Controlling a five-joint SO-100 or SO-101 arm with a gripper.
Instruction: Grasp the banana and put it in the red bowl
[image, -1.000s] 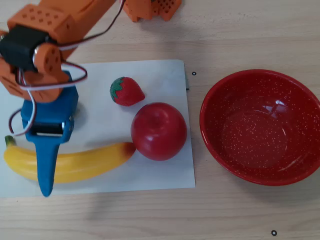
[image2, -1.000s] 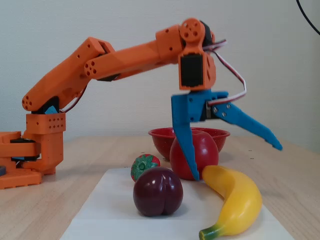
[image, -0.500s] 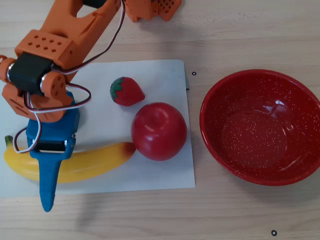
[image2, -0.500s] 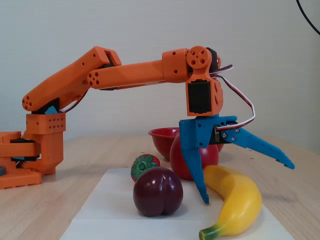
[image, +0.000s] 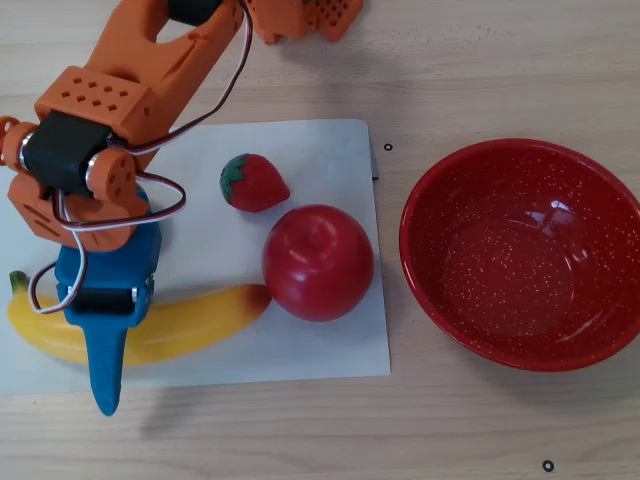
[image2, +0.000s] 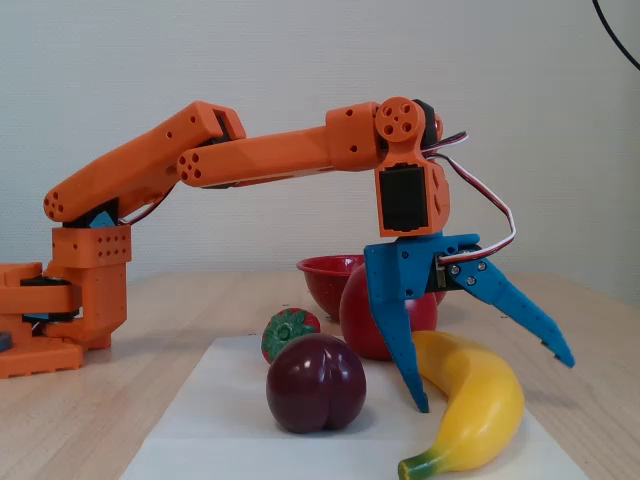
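The yellow banana (image: 200, 315) lies on a white sheet at the lower left of the overhead view, its green stem tip at the far left. In the fixed view the banana (image2: 478, 405) is at the front right. My blue gripper (image: 103, 345) is open and straddles it. One finger (image2: 408, 365) points down on the plum side, and the other slants out over the far side of my gripper (image2: 493, 383). Nothing is gripped. The red bowl (image: 418, 250) stands empty at the right, well apart, and the fixed view shows the red bowl (image2: 322, 272) behind the apple.
A red apple (image: 318, 262) touches the banana's right end, with a strawberry (image: 253, 183) just behind it. A dark plum (image2: 315, 383) sits close to the lowered finger; the arm hides it from overhead. The white sheet (image: 330, 340) lies on a wooden table. The arm base (image2: 60, 300) stands at left.
The gripper has come down and shifted over the banana, so its fingers now straddle it. The outer finger has swung downward a little. The fruit and the bowl have not moved.
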